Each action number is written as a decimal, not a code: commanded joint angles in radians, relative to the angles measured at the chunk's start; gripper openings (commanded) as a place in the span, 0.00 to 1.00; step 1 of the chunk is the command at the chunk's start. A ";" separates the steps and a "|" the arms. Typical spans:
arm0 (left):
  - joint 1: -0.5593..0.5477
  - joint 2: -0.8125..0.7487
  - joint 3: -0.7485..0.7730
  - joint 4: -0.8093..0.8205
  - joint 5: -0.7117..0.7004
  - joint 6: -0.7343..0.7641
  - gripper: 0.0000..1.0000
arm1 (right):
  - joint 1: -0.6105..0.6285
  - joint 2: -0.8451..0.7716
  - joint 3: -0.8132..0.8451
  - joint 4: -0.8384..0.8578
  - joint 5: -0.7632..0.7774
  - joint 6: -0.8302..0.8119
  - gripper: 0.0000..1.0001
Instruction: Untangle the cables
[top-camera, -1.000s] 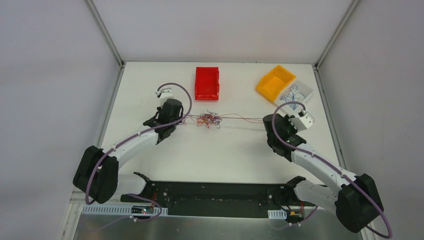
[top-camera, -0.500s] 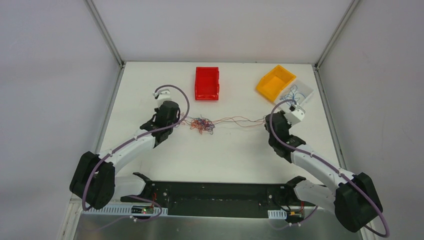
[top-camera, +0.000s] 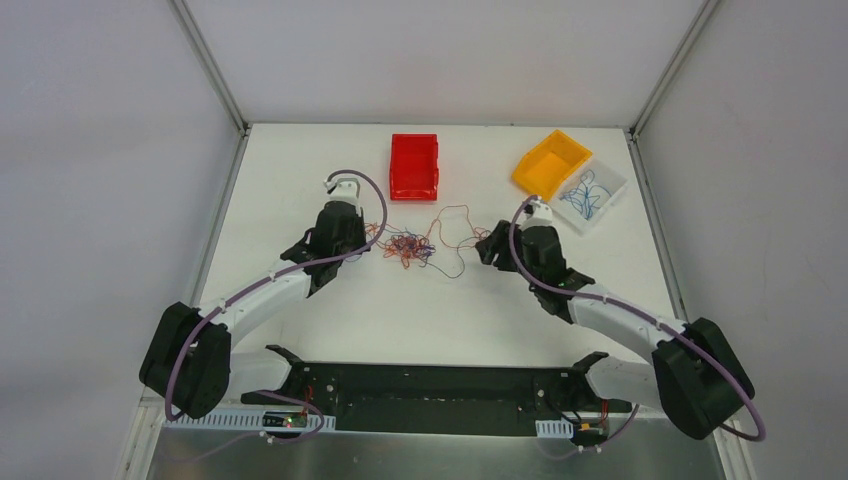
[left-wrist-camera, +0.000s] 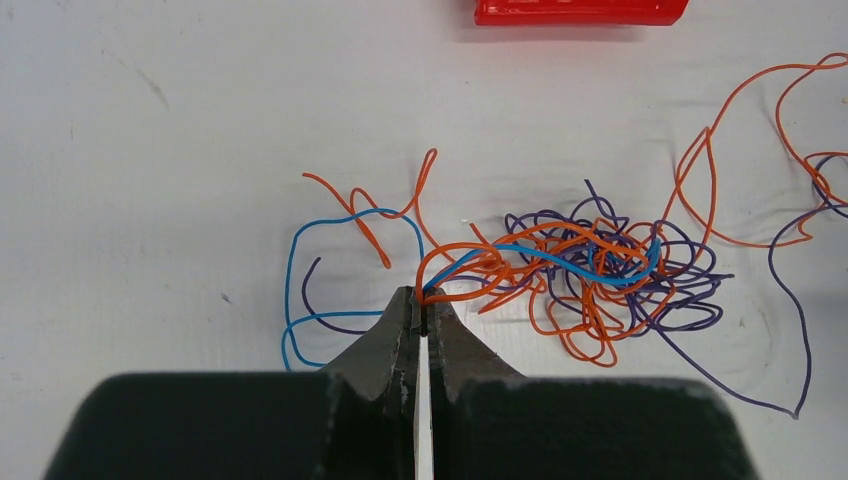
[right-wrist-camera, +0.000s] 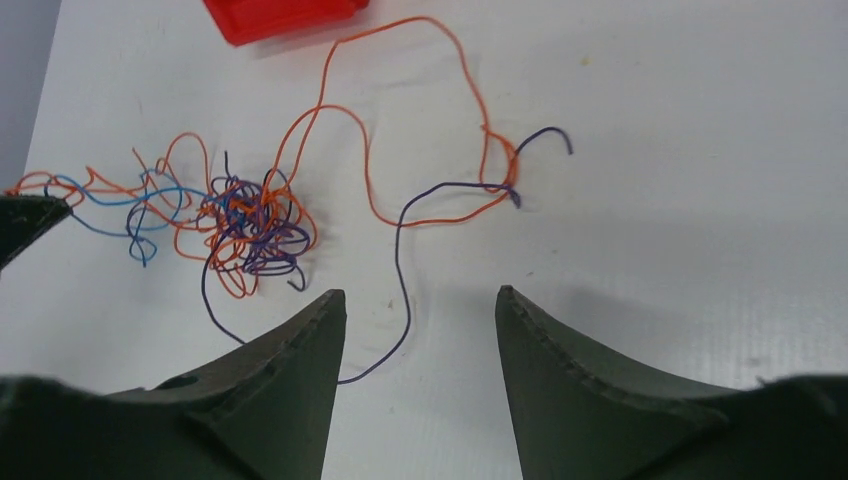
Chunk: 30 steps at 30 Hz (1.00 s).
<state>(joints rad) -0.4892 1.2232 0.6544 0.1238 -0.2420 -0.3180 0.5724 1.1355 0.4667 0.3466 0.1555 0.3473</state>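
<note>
Cables (left-wrist-camera: 596, 268) pinched in left gripper (left-wrist-camera: 424, 297), slack before parted right gripper (right-wrist-camera: 420, 292)

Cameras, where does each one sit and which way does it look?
Top external: high above and behind the arm bases, looking down on the table; shows the left arm and right arm whole.
Left wrist: on the left arm, looking down at the cables; the left tool shows, shut on the cables.
Right wrist: on the right arm, looking down at the cables; the open right tool shows.
Shared: both wrist views catch the same tangle and the edge of the red bin.
</note>
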 joint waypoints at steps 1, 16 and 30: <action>0.004 -0.004 -0.001 0.036 0.031 0.027 0.00 | 0.041 0.119 0.104 0.035 -0.103 -0.031 0.61; 0.000 -0.022 -0.006 0.029 0.060 0.032 0.00 | 0.009 0.472 0.615 -0.452 0.086 -0.151 0.86; -0.004 -0.026 -0.004 0.023 0.058 0.039 0.00 | 0.014 0.765 0.993 -0.650 -0.120 -0.227 0.99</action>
<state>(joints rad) -0.4900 1.2213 0.6525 0.1238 -0.1905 -0.2955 0.5789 1.9167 1.3914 -0.2131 0.0490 0.0704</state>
